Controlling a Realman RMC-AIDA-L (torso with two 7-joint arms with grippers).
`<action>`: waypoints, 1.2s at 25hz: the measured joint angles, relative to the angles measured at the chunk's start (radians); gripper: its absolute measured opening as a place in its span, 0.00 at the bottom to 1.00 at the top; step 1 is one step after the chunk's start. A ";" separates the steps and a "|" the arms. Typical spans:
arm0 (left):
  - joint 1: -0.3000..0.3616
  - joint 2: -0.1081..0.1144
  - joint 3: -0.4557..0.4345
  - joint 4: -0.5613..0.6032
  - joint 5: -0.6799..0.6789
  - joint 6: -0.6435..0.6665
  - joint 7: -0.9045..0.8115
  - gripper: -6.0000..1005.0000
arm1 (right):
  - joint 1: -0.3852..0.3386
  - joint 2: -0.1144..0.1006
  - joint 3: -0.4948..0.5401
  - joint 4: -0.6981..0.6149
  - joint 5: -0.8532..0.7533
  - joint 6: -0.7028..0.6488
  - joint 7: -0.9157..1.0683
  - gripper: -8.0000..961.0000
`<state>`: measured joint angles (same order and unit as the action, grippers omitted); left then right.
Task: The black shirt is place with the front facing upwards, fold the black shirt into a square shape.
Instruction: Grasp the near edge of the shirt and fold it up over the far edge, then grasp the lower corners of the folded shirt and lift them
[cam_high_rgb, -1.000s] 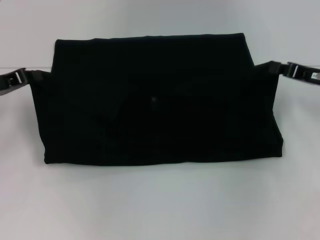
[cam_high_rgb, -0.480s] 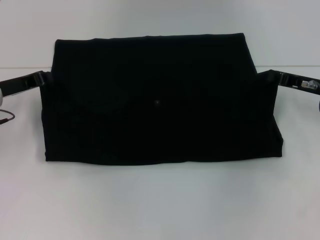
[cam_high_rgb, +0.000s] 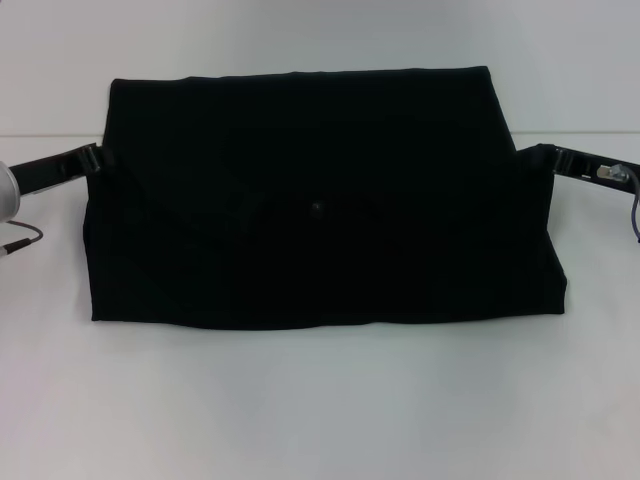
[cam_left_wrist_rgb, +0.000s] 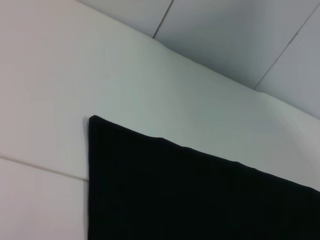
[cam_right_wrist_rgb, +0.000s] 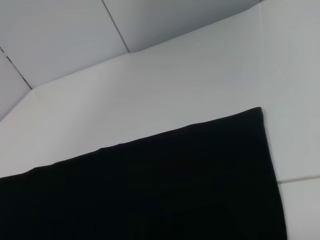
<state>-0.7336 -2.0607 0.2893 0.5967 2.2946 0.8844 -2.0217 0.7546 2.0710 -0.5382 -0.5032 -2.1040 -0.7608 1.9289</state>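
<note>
Black shirt (cam_high_rgb: 320, 200): wide rectangle on table (cam_high_rgb: 320, 410), long axis side-to-side. Left gripper (cam_high_rgb: 92, 157), right gripper (cam_high_rgb: 540, 153) flank its short edges, equally near; both are nearly closed.
</note>
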 joint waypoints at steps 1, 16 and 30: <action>0.001 -0.002 0.000 -0.001 -0.001 -0.006 0.001 0.04 | -0.001 0.001 0.000 -0.001 0.005 -0.003 0.000 0.12; 0.062 0.038 -0.002 -0.008 -0.067 0.041 -0.019 0.41 | -0.114 -0.028 0.005 -0.008 0.303 -0.291 -0.241 0.56; 0.143 0.190 0.045 -0.008 0.089 0.509 -0.342 0.82 | -0.169 0.009 -0.089 -0.001 0.084 -0.616 -0.610 0.92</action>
<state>-0.5909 -1.8706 0.3346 0.5888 2.3840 1.3935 -2.3641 0.5852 2.0802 -0.6268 -0.5045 -2.0201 -1.3767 1.3192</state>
